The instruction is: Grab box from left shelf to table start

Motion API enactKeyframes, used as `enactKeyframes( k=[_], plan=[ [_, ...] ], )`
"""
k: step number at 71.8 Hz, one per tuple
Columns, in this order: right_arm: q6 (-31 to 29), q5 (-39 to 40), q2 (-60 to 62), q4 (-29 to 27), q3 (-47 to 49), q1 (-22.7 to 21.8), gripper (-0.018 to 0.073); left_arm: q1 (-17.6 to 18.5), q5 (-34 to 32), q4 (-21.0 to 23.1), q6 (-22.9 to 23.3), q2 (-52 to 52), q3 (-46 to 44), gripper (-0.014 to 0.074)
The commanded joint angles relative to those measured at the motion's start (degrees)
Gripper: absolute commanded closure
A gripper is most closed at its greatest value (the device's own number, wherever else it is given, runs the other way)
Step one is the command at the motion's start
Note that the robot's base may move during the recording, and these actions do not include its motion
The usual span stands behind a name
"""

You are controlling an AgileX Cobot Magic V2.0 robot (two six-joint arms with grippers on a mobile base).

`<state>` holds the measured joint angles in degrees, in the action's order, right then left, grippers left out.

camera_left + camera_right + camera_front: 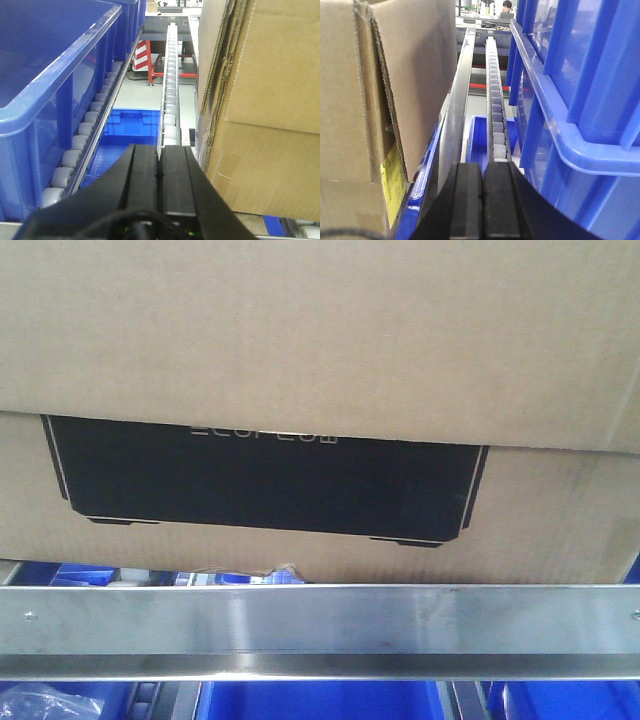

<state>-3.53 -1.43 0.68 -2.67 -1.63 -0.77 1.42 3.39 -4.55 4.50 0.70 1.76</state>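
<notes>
Closest in, the left claw [160, 150] has its two black fingers pressed flat together with nothing between them, low at 6 o'clock in its own wrist view. The right claw [483, 167] looks the same: fingers tight together, empty, also at 6 o'clock.

Just past the left claw, the box [265, 100] rises at 3 o'clock with its corrugated edges showing, and a blue bin [50, 80] fills 9 o'clock. From the right wrist the box stands at 9 o'clock with a yellow label [392, 175] low on its near corner, and a second blue bin [580, 80] crowds 3 o'clock. Both sets of fingertips are apart from the box. A roller track [495, 100] runs away toward 12 o'clock.

From the front, the left shelf [320, 630] shows its brushed silver front rail [150, 625] across 6 o'clock. The box sits on that shelf just behind and above the rail, black panel [265, 480] facing out.

Far off at 12 o'clock in the right wrist view, a person [507, 6] is visible.
</notes>
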Motion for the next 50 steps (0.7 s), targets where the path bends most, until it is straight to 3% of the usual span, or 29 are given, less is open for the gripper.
enactKeyframes(
  k=[1, 28, 50],
  plan=[
    [-0.18, 4.80, 0.72, 0.55, 0.94, 0.06, 0.0504, -0.03, -5.34, 0.41, -0.17, 0.71, -0.12, 0.0690],
    [-0.18, 4.80, 0.72, 0.55, 0.94, 0.06, 0.0504, -0.03, -5.34, 0.41, -0.17, 0.71, -0.12, 0.0690],
    [-0.18, 4.80, 0.72, 0.55, 0.94, 0.06, 0.0504, -0.17, -12.06, 0.41, -0.06, 0.71, -0.12, 0.0690]
  ],
)
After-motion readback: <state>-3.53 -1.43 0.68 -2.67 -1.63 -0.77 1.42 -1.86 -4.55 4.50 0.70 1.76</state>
